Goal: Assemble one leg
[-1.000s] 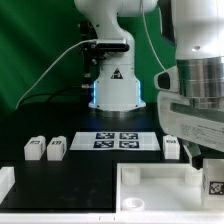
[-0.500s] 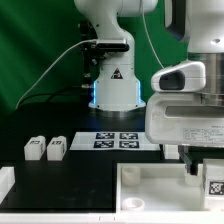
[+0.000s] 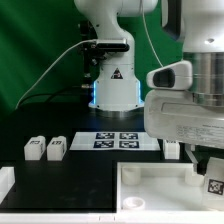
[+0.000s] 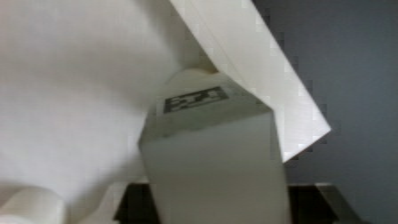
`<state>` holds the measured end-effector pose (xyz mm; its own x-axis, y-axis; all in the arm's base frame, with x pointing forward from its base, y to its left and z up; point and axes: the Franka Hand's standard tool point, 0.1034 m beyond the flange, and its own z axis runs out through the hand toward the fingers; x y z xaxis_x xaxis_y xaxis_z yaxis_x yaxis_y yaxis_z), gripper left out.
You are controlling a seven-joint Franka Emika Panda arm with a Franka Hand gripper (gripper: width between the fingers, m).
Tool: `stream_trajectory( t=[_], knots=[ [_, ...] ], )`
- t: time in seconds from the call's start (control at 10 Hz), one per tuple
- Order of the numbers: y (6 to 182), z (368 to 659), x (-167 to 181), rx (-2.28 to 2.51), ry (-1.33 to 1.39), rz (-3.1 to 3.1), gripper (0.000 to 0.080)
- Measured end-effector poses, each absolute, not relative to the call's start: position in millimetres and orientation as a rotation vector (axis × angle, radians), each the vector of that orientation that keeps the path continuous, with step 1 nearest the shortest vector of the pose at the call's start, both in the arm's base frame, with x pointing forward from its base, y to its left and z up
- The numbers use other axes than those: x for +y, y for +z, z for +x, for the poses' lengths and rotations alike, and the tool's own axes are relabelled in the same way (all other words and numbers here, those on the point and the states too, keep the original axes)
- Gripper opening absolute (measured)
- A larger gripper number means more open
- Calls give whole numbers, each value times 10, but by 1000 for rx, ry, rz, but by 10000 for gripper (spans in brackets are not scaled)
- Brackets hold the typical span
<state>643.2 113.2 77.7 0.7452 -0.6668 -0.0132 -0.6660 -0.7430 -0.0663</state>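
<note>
Far on the exterior view's left you have two spare legs (image 3: 46,148) side by side on the black table (image 3: 80,170). The marker board (image 3: 118,140) lies mid-table before the robot base (image 3: 112,85). The white tabletop (image 3: 160,190) sits in the foreground. On the exterior view's right, another leg (image 3: 172,149) stands behind the arm. The gripper (image 3: 212,175) holds the leg (image 3: 214,185) (image 4: 210,150) over the tabletop's corner, fingers closed on it, tag facing the wrist camera.
</note>
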Motion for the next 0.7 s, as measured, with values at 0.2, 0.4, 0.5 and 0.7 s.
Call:
stream_trajectory(
  t=[0.2,0.4,0.5,0.7],
  knots=[
    [776,6427,1085,1494,-4,-2690,307],
    [768,6392,1063,1862,38,-2431,307],
    [760,6354,1062,2114,68,-2200,306],
    [754,6302,1063,2410,84,-1813,305]
  ],
)
